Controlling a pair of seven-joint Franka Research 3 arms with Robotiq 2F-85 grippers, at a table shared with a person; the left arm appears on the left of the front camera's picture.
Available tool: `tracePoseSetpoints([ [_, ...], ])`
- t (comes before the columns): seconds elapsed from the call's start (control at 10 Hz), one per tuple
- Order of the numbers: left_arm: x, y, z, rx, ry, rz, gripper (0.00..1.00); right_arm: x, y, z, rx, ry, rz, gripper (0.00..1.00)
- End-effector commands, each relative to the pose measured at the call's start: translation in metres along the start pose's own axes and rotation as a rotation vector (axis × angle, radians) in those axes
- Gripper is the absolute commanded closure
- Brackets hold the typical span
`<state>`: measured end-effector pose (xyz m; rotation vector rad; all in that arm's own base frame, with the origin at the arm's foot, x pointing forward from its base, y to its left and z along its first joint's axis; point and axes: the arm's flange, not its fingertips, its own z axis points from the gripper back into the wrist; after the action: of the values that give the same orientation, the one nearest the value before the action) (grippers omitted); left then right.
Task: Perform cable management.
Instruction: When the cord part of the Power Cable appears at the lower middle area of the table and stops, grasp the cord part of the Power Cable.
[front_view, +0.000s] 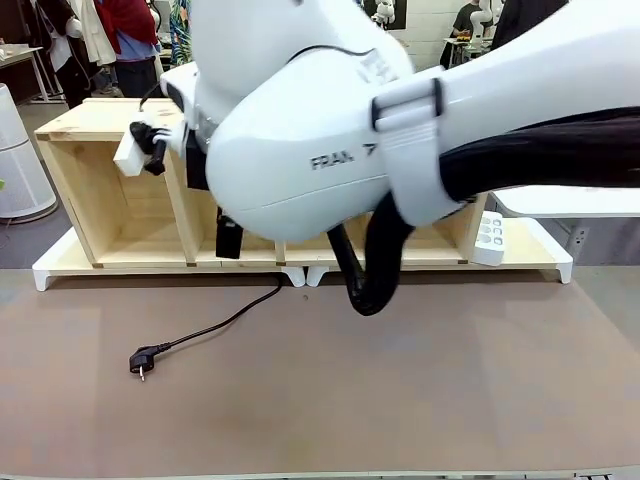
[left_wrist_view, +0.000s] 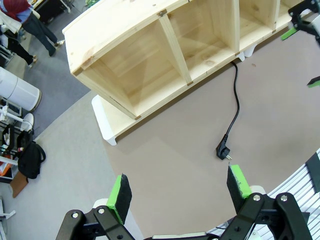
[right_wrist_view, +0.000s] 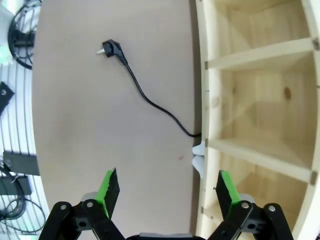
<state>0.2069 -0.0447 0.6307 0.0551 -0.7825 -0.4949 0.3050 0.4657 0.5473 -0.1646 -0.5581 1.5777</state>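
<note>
1. Lying on the brown table (front_view: 420, 400), the cable (front_view: 215, 325) curves from the lower left of the front view up toward the middle of the frame, where it meets the bottom edge of the wooden shelf (front_view: 100, 120).
2. Its black plug (front_view: 143, 360) rests flat on the table at the cable's lower-left end, well apart from the shelf.
3. In the left wrist view the left gripper (left_wrist_view: 179, 187) has its jaws spread wide with nothing between them; the plug (left_wrist_view: 223, 151) sits just above the right-hand green pad (left_wrist_view: 239, 181).
4. In the right wrist view the right gripper (right_wrist_view: 166, 187) is likewise spread apart and holds nothing; the cable (right_wrist_view: 150, 102) runs from upper left down to the shelf (right_wrist_view: 260, 50) edge at centre.
5. The right arm (front_view: 330, 130) fills the upper middle of the front view, hiding much of the shelf.
6. A white power block (front_view: 490, 238) stands at the shelf's right end.
</note>
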Motion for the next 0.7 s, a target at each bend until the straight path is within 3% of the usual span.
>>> tracePoseSetpoints([
  [0.0,-0.001,0.000,0.001,-0.001,-0.003,0.007,0.00,0.028,-0.002,-0.016,0.009,0.043,0.003,0.00],
  [0.6,-0.001,0.000,0.001,-0.001,-0.003,0.007,0.00,0.055,0.028,-0.066,0.190,0.057,0.078,0.00],
])
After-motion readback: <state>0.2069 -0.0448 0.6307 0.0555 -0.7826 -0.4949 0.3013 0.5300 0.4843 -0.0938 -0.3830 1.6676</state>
